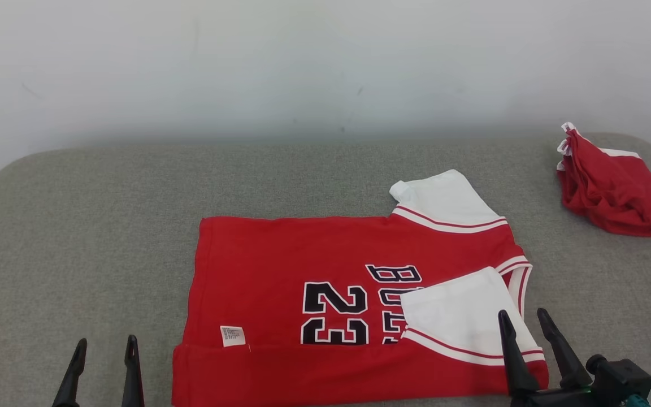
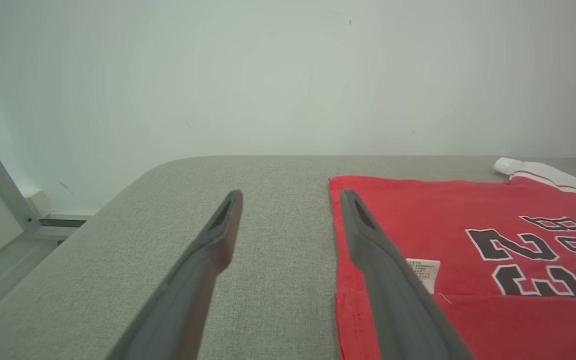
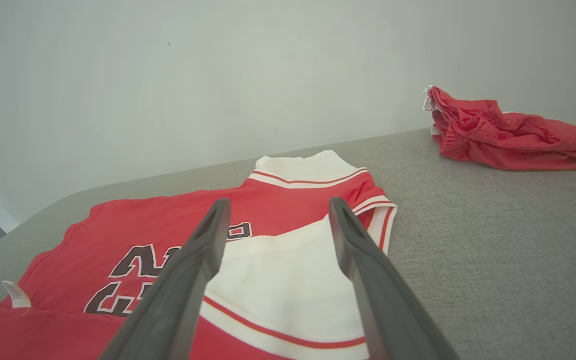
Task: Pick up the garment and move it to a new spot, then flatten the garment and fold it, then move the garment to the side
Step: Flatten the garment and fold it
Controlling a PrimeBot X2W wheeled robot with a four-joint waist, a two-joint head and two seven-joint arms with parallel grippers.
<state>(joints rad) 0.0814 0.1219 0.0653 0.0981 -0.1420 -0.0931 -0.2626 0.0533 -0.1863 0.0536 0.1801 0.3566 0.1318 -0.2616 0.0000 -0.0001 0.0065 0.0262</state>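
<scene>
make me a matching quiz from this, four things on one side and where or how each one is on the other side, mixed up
Things
1. red jersey
2. red shorts
3. white label
4. right end effector

Places or states
A. bunched up at the far right of the grey surface
B. open, above the white sleeve that is folded in onto the jersey
C. spread flat in the middle, number 23 showing
D. on red cloth, left of the 23

Pairs: 1-C, 2-A, 3-D, 4-B

Red-white jersey (image 1: 280,265), grey table (image 1: 88,226)
</scene>
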